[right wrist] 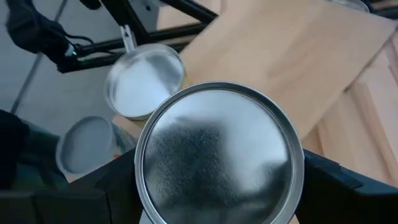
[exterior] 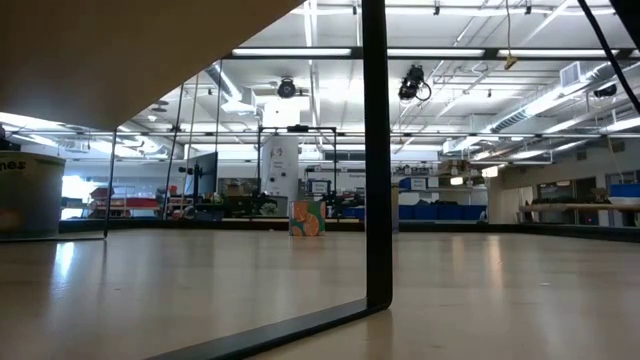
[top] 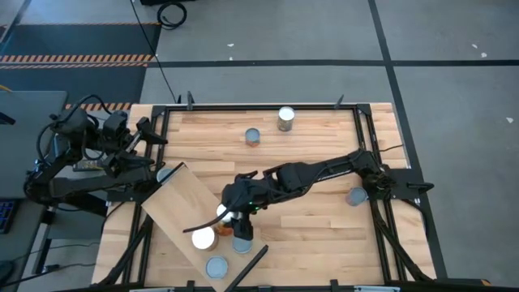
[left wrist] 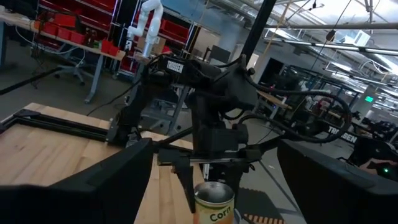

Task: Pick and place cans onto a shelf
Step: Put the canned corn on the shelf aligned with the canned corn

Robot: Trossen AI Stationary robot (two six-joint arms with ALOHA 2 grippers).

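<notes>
My right gripper (top: pixel 238 221) reaches from the table's right side to the near middle and is shut on a silvery-topped can (right wrist: pixel 219 155). The left wrist view shows that can's "Corn" label (left wrist: pixel 214 205). The shelf (top: pixel 188 207) is a pale plank lying slantwise at the near left. A white-topped can (top: pixel 203 238) and a grey-topped can (top: pixel 216 266) stand by its near end. My left gripper (top: pixel 150 139) is open and empty at the table's left edge. More cans stand at the far side (top: pixel 285 118), (top: pixel 253 136) and at the right (top: pixel 355 196). My right gripper pinches the can between its two fingers, one on each side of the wall just under the top rim (right wrist: pixel 142 180). The fingers (right wrist: pixel 115 190) come from above, pointing down. The can is upright. Whether its base is on the table, I cannot tell.
The low view shows the shelf's underside (exterior: pixel 140 50) raised on a dark bar leg (exterior: pixel 376 150), with a can (exterior: pixel 22 195) at the left. Another can top (top: pixel 166 173) shows at the shelf's far left corner. Black frame rails (top: pixel 268 106) run along the table's edges.
</notes>
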